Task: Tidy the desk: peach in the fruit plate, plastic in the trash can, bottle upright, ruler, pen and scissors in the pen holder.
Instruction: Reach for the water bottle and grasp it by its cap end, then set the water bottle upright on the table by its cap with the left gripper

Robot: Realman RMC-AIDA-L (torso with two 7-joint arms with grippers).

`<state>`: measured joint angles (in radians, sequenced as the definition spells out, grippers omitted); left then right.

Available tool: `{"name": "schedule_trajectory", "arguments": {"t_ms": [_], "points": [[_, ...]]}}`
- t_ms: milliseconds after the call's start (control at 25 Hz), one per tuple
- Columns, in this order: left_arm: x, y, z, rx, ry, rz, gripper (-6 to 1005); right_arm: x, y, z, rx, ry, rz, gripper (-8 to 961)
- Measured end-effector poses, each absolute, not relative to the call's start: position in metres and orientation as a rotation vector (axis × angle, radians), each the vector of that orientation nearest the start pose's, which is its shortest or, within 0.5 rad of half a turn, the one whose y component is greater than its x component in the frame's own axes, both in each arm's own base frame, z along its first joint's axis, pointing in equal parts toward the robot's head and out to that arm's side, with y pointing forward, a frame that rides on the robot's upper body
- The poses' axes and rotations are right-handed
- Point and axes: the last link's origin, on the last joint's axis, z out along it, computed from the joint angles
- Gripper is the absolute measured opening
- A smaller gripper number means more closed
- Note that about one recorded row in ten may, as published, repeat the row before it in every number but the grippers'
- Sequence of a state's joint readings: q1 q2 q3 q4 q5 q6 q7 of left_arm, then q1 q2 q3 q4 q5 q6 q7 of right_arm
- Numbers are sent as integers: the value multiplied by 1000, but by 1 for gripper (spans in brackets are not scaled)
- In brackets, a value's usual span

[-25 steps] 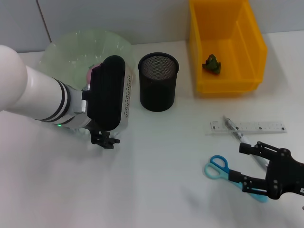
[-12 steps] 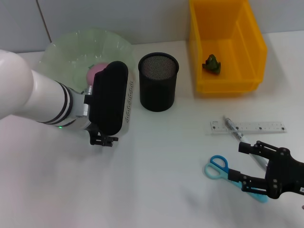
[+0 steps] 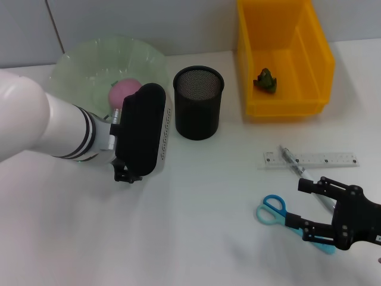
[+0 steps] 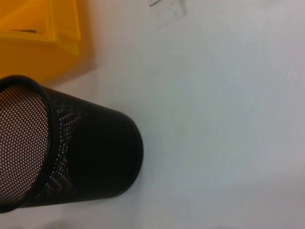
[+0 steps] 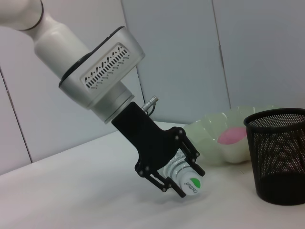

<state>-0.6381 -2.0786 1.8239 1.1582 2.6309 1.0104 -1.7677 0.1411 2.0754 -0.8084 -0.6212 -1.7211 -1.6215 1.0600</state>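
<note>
Bottle in my left grip, lying on the desk

My left gripper [image 5: 183, 174] has its fingers closed around the bottle [image 5: 187, 180], which lies on the desk [image 3: 196, 226] beside the pen holder [image 3: 198, 102]. If I let go before it stands square, I judge it will topple or roll. The peach [image 3: 123, 91] lies in the fruit plate [image 3: 83, 59]; my right gripper [image 3: 309, 207] waits with fingers spread over the scissors [image 3: 274, 210].
</note>
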Motion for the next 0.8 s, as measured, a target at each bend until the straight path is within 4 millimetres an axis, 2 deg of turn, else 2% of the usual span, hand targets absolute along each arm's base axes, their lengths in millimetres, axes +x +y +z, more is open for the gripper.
{"name": "schedule_trajectory", "arguments": {"t_ms": [800], "points": [[-159,368,-88,-2666,639,661,453,335,219,3,-2510,612,825,819]]}}
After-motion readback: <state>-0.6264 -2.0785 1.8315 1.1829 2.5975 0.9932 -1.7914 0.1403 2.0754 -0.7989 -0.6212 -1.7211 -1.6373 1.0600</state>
